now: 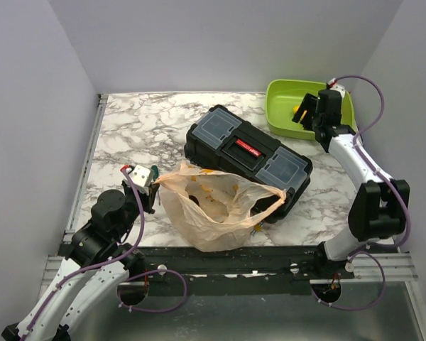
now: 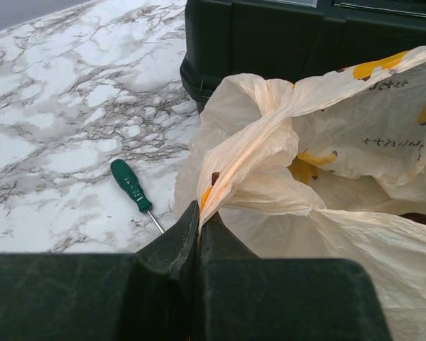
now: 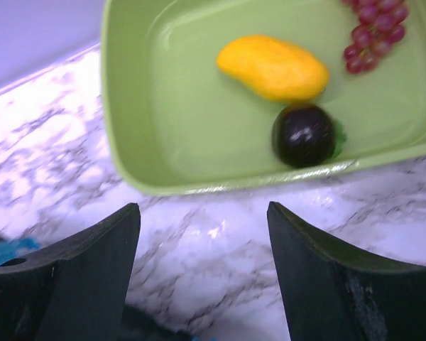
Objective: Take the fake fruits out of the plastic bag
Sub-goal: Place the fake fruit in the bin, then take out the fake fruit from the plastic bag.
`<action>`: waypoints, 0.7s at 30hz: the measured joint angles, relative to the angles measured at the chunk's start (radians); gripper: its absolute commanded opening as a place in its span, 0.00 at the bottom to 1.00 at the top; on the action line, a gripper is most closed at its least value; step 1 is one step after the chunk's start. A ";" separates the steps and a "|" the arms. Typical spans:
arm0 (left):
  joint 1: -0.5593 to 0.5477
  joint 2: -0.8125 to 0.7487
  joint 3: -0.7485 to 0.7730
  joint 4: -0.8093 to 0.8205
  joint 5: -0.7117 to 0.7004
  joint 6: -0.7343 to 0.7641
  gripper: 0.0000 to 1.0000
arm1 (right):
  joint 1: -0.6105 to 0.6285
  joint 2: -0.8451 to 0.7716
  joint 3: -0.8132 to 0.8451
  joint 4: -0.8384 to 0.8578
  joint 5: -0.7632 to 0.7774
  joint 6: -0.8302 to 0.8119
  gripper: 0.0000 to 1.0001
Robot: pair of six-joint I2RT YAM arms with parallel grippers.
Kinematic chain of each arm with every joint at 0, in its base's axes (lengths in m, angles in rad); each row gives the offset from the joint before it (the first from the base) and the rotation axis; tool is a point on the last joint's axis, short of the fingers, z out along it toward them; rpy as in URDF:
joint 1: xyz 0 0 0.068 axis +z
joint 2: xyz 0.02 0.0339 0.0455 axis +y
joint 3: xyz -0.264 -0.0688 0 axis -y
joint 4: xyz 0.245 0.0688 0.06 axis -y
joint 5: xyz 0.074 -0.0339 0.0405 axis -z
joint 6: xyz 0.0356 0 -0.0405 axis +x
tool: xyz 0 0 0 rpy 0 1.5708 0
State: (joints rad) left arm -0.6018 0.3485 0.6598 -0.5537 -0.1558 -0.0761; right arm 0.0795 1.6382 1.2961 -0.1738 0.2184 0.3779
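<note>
The plastic bag point(image 1: 214, 207) lies crumpled against the front of the black toolbox, its mouth facing up. My left gripper point(image 2: 199, 214) is shut on a bunched fold of the bag's left rim point(image 2: 248, 153); in the top view the left gripper point(image 1: 155, 185) sits at the bag's left corner. A dark shape point(image 2: 420, 219) shows inside the bag. My right gripper point(image 3: 202, 213) stands open with nothing between its fingers, just in front of the green tray point(image 3: 128, 142). A yellow fake fruit point(image 3: 273, 67) and a dark purple one point(image 3: 303, 135) lie in the tray.
The black toolbox point(image 1: 248, 153) lies diagonally across the middle of the marble table. A green-handled screwdriver point(image 2: 131, 186) lies left of the bag. A cluster of red grapes point(image 3: 373, 32) sits in the tray, which stands at the back right point(image 1: 280, 96).
</note>
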 measured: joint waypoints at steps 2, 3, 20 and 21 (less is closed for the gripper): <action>0.000 -0.002 0.000 0.000 0.000 0.000 0.00 | 0.006 -0.073 -0.059 0.009 -0.048 0.020 0.74; 0.000 -0.003 0.000 0.000 0.000 0.000 0.00 | 0.010 -0.107 -0.082 0.009 -0.069 0.030 0.74; 0.000 -0.004 0.000 0.006 -0.010 -0.007 0.00 | 0.334 -0.390 -0.016 -0.160 -0.124 0.003 0.72; 0.000 -0.004 0.000 0.006 -0.011 -0.007 0.00 | 0.370 -0.396 -0.002 -0.172 -0.136 -0.008 0.72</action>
State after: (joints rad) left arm -0.6014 0.3443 0.6594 -0.5472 -0.1669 -0.0834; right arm 0.4496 1.2419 1.2938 -0.3458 0.0826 0.3702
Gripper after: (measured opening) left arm 0.005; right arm 0.727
